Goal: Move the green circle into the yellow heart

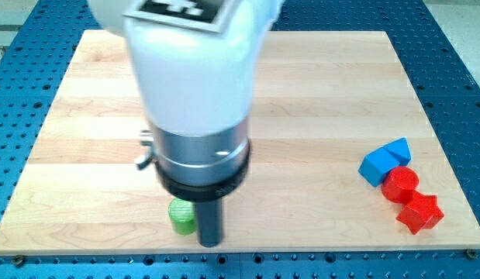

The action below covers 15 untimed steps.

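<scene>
The green circle (181,216) lies near the view's bottom edge of the wooden board (317,101), left of centre. My tip (211,243) rests on the board just to the right of the green circle, close to it or touching it. The rod hangs from the large white and grey arm body (197,93), which covers the middle-left of the board. No yellow heart shows in the view; it may be hidden behind the arm.
At the view's right stand a blue block (377,167) and a second blue block (397,150) touching it, with a red circle (400,184) and a red star-like block (419,214) just below. A blue perforated table (457,46) surrounds the board.
</scene>
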Available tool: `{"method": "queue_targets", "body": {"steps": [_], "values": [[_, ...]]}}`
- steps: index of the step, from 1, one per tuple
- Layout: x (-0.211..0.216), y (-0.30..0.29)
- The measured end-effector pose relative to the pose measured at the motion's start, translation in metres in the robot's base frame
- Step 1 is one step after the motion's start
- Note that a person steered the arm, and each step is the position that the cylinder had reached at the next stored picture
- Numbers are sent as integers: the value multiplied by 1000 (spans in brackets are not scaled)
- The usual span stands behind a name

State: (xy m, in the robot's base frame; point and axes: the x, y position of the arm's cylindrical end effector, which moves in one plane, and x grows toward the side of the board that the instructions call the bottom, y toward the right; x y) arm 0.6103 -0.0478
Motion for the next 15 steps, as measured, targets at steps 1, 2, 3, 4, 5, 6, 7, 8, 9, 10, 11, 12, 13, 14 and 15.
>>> {"method": "queue_targets", "body": {"steps": [1,2,3,4,5,6,7,8,9,10,11,12,13,14,15], "values": [[-15,-7],[-27,-7],[4,-20],[-58,-35],[-125,4],[-126,7],[-124,7],[-124,7],[-137,15],[-170,40],[-96,25],[-52,-38],[-28,-94],[-61,-118],[-87,-119]]}}
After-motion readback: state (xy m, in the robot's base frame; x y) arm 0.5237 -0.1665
